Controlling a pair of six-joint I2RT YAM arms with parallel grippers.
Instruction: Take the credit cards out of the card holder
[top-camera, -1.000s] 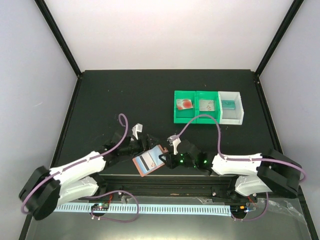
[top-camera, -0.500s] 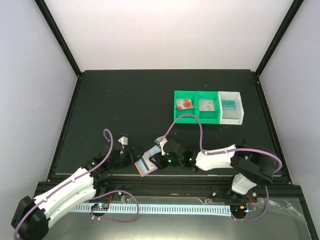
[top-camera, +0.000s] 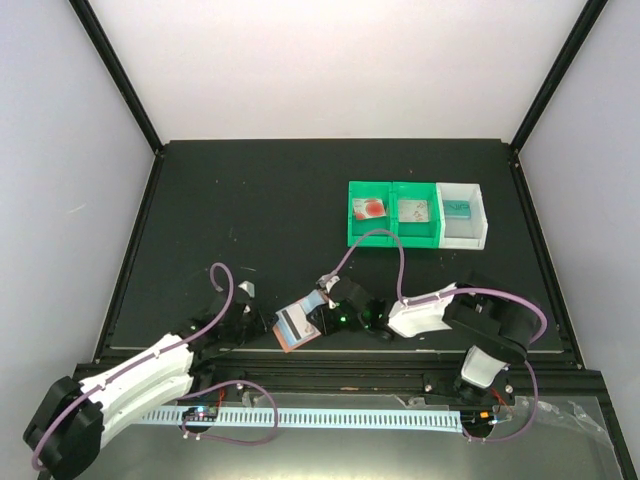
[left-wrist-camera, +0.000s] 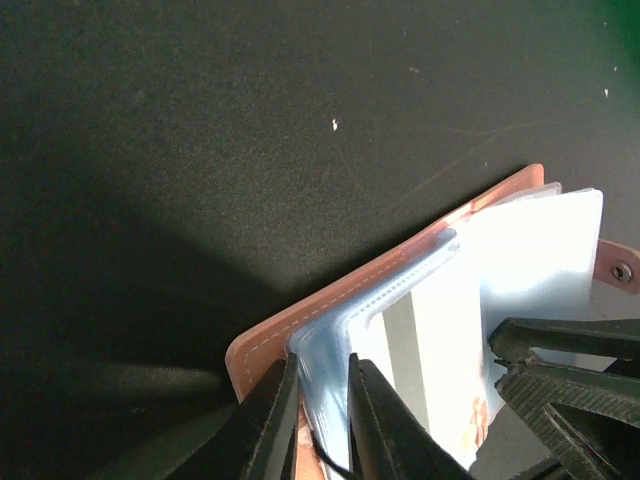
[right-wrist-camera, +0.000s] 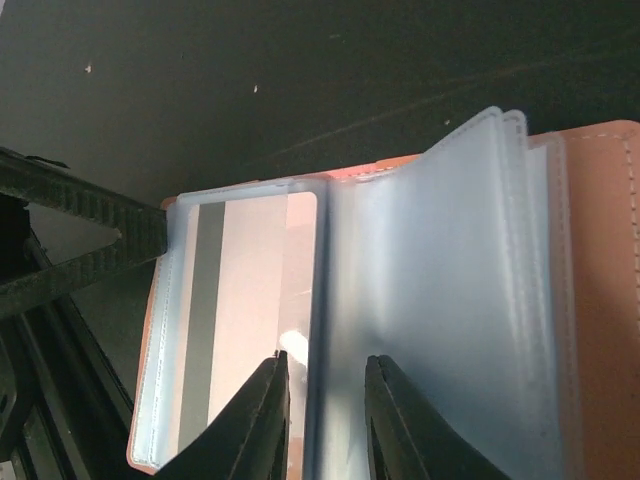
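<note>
The salmon-pink card holder (top-camera: 298, 327) is held open just above the table's near edge, between both arms. My left gripper (top-camera: 268, 322) is shut on its left corner; in the left wrist view the jaws (left-wrist-camera: 322, 385) pinch the pale blue inner pockets beside the pink cover (left-wrist-camera: 330, 305). My right gripper (top-camera: 322, 318) is shut on the holder from the right, its jaws (right-wrist-camera: 325, 400) astride the fold of the clear pockets. A whitish credit card (right-wrist-camera: 245, 300) with a grey stripe sits inside the open left pocket. Its reddish marks (left-wrist-camera: 474, 422) show in the left wrist view.
A green bin (top-camera: 393, 235) with two compartments and a white bin (top-camera: 480, 215) stand at the back right, each holding a card. A black frame rail (top-camera: 340, 370) runs along the near edge under the grippers. Black uprights stand at the back corners.
The right gripper moved left, while the holder stayed in about the same place. The left arm moved left too, and its jaws closed from wide open onto the holder's inner pockets.
</note>
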